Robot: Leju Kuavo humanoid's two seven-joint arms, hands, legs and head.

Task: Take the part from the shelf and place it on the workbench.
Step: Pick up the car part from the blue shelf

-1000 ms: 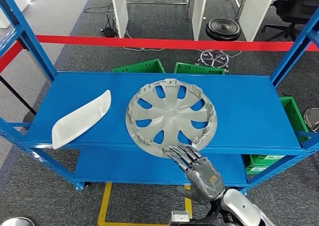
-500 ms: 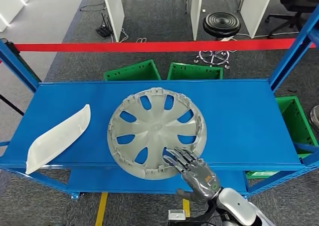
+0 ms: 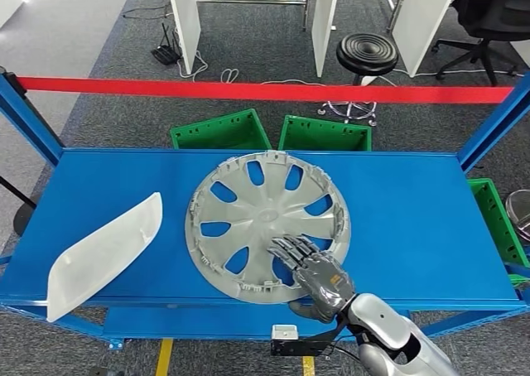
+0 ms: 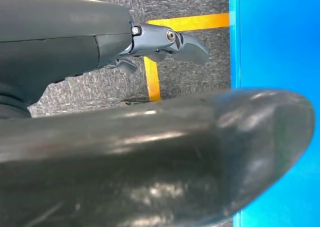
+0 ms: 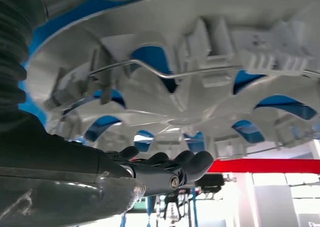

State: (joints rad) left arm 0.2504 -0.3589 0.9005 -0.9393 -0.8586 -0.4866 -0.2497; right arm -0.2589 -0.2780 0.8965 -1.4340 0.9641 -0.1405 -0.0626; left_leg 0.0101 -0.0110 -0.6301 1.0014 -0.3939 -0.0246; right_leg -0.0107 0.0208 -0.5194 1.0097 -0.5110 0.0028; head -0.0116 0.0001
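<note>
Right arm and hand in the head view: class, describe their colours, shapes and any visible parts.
The right hand is dark grey metal with slim, segmented fingers and small orange marks on its back. Behind it, the right arm is a smooth, rounded, glossy silver shell. A small white box sits under the wrist, with dark cables nearby.

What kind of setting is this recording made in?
Probably an industrial workshop or robot test area: a blue metal shelf holds a wheel cover and a white part, with green crates and red barrier tape behind.

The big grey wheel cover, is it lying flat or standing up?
Lying flat: the round grey plastic wheel cover rests on the blue shelf, the right hand over its near edge.
</note>
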